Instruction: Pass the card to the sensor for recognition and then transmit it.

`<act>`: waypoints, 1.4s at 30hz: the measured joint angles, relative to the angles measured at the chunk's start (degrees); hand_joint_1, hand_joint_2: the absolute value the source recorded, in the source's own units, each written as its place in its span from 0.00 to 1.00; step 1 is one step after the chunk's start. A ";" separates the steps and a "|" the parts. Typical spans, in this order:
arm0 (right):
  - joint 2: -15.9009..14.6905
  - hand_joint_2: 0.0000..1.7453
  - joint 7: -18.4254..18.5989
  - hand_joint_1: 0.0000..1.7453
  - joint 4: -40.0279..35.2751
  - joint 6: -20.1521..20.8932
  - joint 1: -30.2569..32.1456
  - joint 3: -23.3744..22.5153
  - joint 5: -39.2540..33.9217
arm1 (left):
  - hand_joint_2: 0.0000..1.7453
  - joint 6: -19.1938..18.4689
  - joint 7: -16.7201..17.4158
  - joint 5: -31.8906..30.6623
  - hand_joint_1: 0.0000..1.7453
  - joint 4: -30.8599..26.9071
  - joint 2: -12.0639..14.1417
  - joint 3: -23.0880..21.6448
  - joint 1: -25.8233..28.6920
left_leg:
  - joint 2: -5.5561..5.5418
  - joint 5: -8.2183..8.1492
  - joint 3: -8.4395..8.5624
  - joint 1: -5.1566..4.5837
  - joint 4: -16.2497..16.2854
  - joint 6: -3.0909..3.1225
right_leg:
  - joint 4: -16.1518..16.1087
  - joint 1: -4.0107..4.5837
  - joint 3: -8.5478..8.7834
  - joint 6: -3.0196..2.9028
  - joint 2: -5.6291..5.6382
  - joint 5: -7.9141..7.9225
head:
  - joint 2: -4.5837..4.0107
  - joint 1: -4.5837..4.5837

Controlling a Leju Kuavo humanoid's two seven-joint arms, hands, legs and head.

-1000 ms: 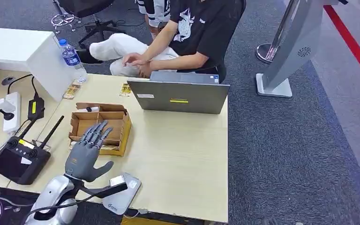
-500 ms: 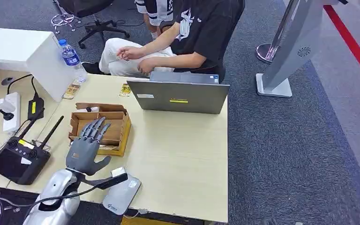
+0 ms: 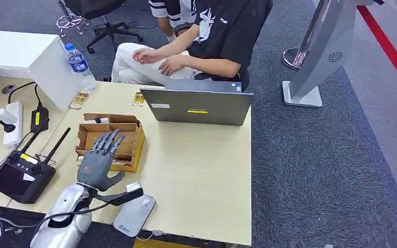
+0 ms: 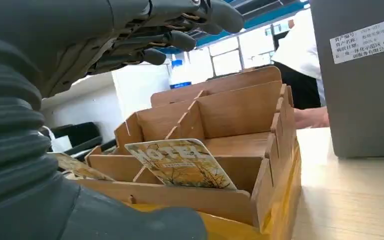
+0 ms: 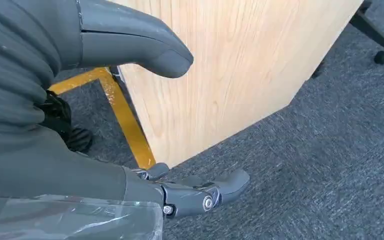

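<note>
Head view: left hand (image 3: 99, 164) hovers over the wooden box (image 3: 129, 135), fingers spread, holding nothing; sensor (image 3: 133, 215) sits at the table's near edge. Task barely begun: card not yet picked, scan and handover left. Left wrist view adds the card (image 4: 181, 163) standing in a near compartment. Right wrist view: right hand (image 5: 145, 115) off the table, apparently empty, fingers loosely apart.

Left hand (image 3: 99, 161) open, right hand (image 5: 130, 100) empty.
</note>
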 joint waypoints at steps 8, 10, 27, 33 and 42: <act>0.00 1.00 0.33 0.00 0.04 -0.28 0.00 0.00 0.02 | 1.00 0.00 -0.59 0.46 0.94 0.48 0.00 0.00 -0.11 | 0.00 0.00 0.00 0.00 0.00 0.00 | 0.00 0.00 0.00 0.00 0.00 0.00 | 0.00 0.00; 0.00 1.00 0.33 0.00 0.07 -0.31 0.00 -0.02 0.02 | 1.00 0.00 -0.61 0.52 0.93 0.52 0.00 0.00 -0.11 | 0.00 0.00 0.00 0.00 0.00 0.00 | 0.00 0.00 0.00 0.00 0.01 0.00 | 0.00 0.00; 0.00 1.00 0.44 0.00 0.24 -0.55 0.02 -0.17 0.07 | 1.00 5.12 -2.49 1.24 1.00 -4.57 -2.69 0.22 -1.15 | -0.01 0.00 0.00 -0.01 0.02 0.00 | 0.00 0.00 0.00 0.00 0.00 0.01 | 0.00 0.00; 0.00 1.00 0.39 0.00 0.26 -0.55 0.03 -0.37 0.74 | 1.00 5.66 -2.45 0.52 1.00 -11.09 -5.49 1.16 -2.42 | -0.02 0.00 0.00 -0.01 0.03 0.00 | 0.00 0.00 0.00 0.00 -0.01 0.01 | 0.00 0.00; 0.02 1.00 0.81 0.00 0.33 -0.72 -0.17 -0.81 1.93 | 1.00 2.25 -1.55 5.14 1.00 -14.54 -6.10 5.49 -7.68 | -0.01 0.04 -0.01 0.04 0.02 -0.05 | 0.05 0.00 0.01 -0.05 -0.01 0.04 | 0.00 0.00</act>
